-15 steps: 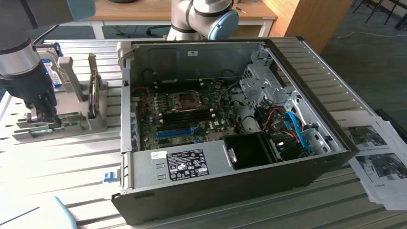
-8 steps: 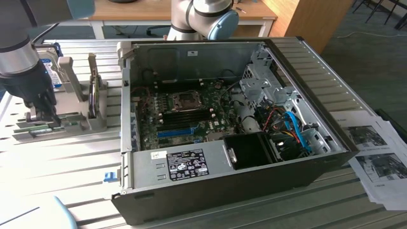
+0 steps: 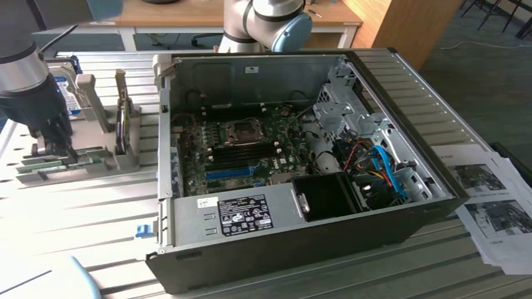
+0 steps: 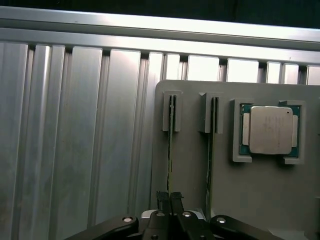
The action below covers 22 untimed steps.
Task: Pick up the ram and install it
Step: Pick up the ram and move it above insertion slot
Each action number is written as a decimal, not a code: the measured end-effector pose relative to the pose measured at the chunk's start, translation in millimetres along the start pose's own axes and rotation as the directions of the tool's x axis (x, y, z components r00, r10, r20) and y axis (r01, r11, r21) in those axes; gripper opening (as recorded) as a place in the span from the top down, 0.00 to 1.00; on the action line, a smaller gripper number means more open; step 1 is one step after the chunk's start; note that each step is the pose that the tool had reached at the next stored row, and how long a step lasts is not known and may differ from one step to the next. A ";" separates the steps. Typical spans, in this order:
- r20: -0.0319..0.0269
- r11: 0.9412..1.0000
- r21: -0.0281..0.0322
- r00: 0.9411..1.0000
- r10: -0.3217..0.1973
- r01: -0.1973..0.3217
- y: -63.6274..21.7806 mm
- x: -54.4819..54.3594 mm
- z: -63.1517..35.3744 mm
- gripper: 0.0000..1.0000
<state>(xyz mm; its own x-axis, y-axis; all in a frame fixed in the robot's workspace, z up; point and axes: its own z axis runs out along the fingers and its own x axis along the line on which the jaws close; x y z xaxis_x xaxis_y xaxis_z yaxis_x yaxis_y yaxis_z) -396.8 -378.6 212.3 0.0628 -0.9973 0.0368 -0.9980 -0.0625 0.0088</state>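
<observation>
Pick-up in hand at the holder

The ram (image 4: 170,145) stands on edge in a grey holder (image 4: 190,175), with the gripper (image 4: 169,196) pinched shut on its thin upper edge. I judge the grasp made and the lift not begun; freeing it calls for a straight pull along the slots. A second stick (image 4: 212,150) and a processor (image 4: 270,130) sit beside it. The slatted metal table (image 4: 75,140) also bears an open computer case (image 3: 291,249).

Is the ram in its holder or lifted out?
In the holder. The wrist view shows the ram on edge, one end seated in the gray holder's slot, the pincer shut on it.
</observation>
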 end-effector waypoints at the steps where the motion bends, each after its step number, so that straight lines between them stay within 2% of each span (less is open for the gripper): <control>1: 0.000 1.000 0.000 1.000 0.000 0.000 0.0 0.1 -1.1 0.89; 3: 0.000 1.000 0.000 1.000 0.000 0.000 0.0 0.1 -3.1 0.89; 6: 0.000 1.000 0.000 1.000 0.003 -0.003 0.2 0.7 -17.3 0.89; 22: 0.000 1.000 0.000 1.000 0.008 -0.008 0.3 1.3 -34.4 0.89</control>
<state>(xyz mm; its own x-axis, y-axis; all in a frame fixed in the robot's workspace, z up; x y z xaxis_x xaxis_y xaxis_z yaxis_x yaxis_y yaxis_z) -396.8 -378.7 246.7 0.0544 -0.9978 0.0369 -0.9985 -0.0541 0.0088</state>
